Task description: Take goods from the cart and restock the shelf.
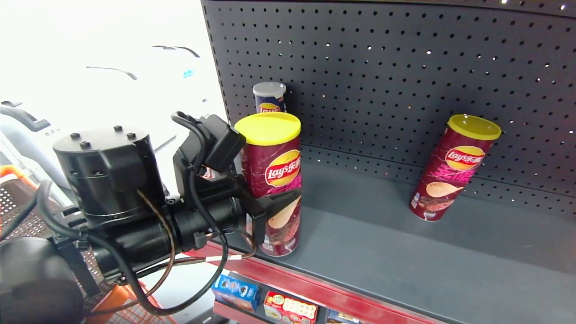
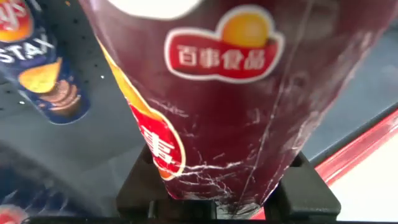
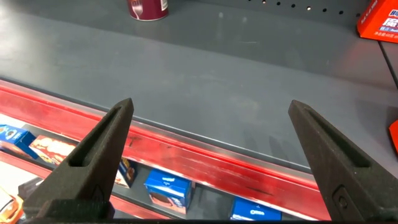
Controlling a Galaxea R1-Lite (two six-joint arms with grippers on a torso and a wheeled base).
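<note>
I hold the chip can (image 1: 272,180) upright in my left gripper (image 1: 275,200). The fingers are clamped on its lower half from both sides, so the yellow lid sits level and the base can meet the shelf (image 1: 382,256) flat. The can is at the shelf's near left corner, right by the red front lip (image 1: 315,284); I cannot tell whether its base touches the deck.

It is a stiff tube with a glossy maroon wrap, a little scuffed on the side my wrist camera sees, and a smooth plastic cap. A round wall like that could slip, I judge, hence the low, square grip.

Just behind it, farther in, stands a blue can (image 1: 269,96) with a grey lid. Well off to the right a second maroon can (image 1: 452,168) looks tilted, its lid close to the pegboard back (image 1: 405,67) of dark perforated metal. The shelf deck is matte grey.

My right gripper (image 3: 211,162) is spread wide and holds nothing, near the front lip. Small boxes (image 1: 236,291) sit on the shelf below. The cart (image 1: 13,198), orange-rimmed mesh, is at the left.
</note>
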